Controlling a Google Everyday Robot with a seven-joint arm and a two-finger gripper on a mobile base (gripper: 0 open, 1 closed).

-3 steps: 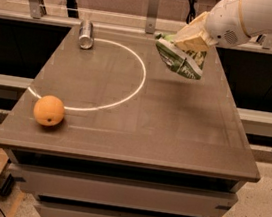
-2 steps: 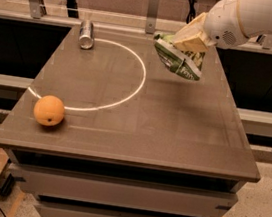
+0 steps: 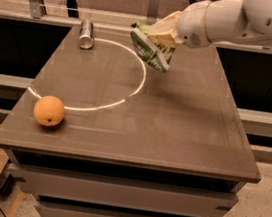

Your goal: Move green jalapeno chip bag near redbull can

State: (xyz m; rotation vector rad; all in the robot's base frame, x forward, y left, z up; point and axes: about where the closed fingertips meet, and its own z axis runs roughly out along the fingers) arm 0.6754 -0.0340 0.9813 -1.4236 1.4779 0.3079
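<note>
The hand (image 3: 161, 34) was up in the air over the far part of the table (image 3: 182, 137), clamped on the top of the green chip bag (image 3: 150, 53). The bag hung tilted just below the hand, clear of the tabletop, with its shadow on the wood underneath. So the pick-up looked done to me: the bag was grasped and lifted.

What was left was the carrying and the setting down. The can (image 3: 87, 34) lay on its side near the far corner, off to the left of the hand as I watched, at about the same depth on the table and apart from the bag. A white arc (image 3: 141, 78) curved across the table below the hand. The orange (image 3: 49, 111) sat well away from the hand, toward the near edge, and had no part in it. By my reckoning the job was around halfway.
</note>
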